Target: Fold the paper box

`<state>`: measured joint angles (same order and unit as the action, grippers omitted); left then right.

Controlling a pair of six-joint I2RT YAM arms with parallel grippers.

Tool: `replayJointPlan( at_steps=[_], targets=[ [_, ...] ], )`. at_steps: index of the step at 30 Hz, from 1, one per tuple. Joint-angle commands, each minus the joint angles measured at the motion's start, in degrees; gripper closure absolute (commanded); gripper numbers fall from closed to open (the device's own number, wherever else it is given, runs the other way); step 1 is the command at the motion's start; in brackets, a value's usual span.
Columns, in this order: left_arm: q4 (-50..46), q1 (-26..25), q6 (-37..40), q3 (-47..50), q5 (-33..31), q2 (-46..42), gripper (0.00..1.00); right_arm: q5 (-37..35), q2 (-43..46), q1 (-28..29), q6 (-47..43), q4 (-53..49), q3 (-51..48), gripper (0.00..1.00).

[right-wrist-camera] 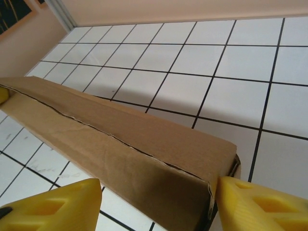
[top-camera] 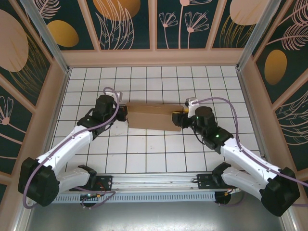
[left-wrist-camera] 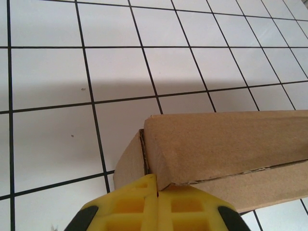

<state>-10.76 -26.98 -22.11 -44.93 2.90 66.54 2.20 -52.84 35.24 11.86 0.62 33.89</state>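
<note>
Top view: the paper box (top-camera: 150, 117) stands folded near the desk's (top-camera: 144, 156) middle, with the left pincer (top-camera: 124, 114) and right pincer (top-camera: 179, 119) at its ends.
Left wrist: the left pincer is together, tips touching the box's end.
Right wrist: the right pincer is apart, straddling the other end.

The paper box (left-wrist-camera: 226, 144) runs off the left wrist view's right edge (far end unseen).
</note>
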Motion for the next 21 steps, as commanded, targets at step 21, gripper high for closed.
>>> replayJointPlan(
  at_steps=[21],
  targets=[
    [-9.45,-2.55,0.79,0.44,0.65,2.53,1.00,11.69,-6.01,-12.92,20.84,-6.21,9.26,0.63]
  ],
)
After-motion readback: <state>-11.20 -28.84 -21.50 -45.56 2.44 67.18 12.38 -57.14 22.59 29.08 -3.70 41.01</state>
